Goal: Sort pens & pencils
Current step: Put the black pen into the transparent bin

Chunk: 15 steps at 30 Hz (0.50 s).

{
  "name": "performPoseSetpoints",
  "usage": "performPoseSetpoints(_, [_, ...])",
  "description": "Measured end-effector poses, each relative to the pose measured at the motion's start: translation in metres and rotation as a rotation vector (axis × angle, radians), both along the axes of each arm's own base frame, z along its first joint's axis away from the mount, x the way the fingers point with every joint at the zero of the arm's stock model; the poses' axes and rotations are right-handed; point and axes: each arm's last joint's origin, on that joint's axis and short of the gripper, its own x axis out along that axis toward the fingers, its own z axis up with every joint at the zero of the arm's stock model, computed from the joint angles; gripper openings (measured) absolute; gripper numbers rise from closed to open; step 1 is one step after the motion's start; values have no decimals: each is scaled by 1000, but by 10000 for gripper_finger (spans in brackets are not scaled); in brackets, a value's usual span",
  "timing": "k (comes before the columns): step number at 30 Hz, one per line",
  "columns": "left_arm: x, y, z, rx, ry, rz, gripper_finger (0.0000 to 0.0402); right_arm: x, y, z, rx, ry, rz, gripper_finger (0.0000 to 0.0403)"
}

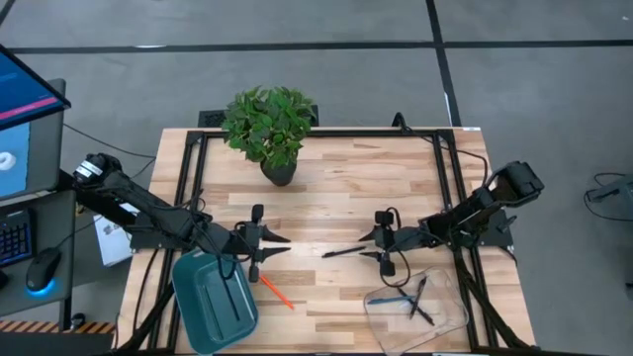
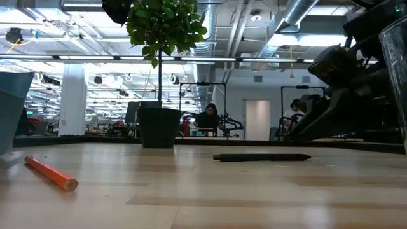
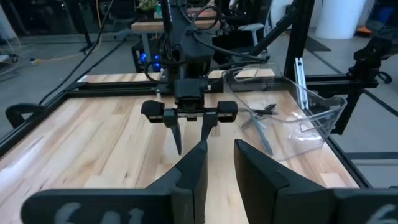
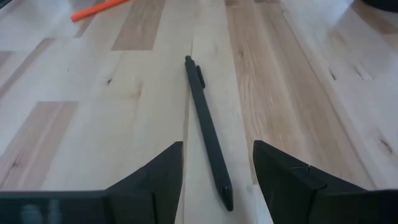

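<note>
So, partly done: a few pens sit in the clear tray; black pen lies on the surface btwn my spread right hand; orange pencil loose by teal tray; left hand spread, waiting.

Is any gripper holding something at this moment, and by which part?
Nothing is held. The right gripper is open, with the black pen lying on the table between its fingers. The left gripper is open and empty.
</note>
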Motion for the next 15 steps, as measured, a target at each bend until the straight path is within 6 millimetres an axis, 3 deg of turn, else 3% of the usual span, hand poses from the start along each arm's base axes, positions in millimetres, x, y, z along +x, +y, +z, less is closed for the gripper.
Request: performPoseSetpoints(15, [0,0,0,0,1,-1,71,1,3,-4,2,-4,5,217])
